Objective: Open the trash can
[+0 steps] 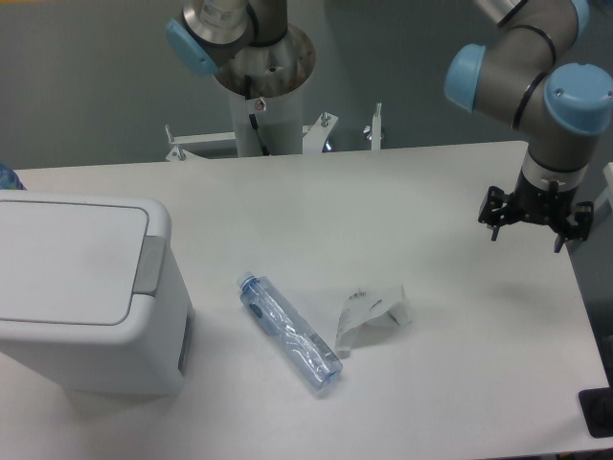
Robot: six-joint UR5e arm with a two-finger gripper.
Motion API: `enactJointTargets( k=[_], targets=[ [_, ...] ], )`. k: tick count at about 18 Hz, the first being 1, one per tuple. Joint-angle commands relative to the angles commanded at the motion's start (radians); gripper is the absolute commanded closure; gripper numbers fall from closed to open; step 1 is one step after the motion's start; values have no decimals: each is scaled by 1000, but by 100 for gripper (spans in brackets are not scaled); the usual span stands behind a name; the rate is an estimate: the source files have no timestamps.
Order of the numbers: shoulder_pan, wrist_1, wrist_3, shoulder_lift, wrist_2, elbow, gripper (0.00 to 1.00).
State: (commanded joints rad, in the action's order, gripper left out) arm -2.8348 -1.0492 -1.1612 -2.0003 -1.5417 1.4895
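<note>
Trash can (pixel 81 292), lid shut, push tab (pixel 147 264) facing 3 o'clock; well apart at 9 o'clock from gripper (pixel 525 230), fingers spread, empty.

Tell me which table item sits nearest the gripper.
The crumpled paper wrapper. It lies closer to the gripper than the clear bottle or the trash can.

Trash can (pixel 81 287) stands lid-closed at the worktop's (pixel 383 192) left edge; pincer (pixel 526 233) hangs spread and empty, well apart at right.
</note>
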Motion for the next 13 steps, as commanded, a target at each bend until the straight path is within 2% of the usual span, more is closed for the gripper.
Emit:
enactJointTargets(
  k=[6,13],
  targets=[
    [17,2,14,2,3,-11,0],
    [48,9,147,6,35,0,0]
  ],
)
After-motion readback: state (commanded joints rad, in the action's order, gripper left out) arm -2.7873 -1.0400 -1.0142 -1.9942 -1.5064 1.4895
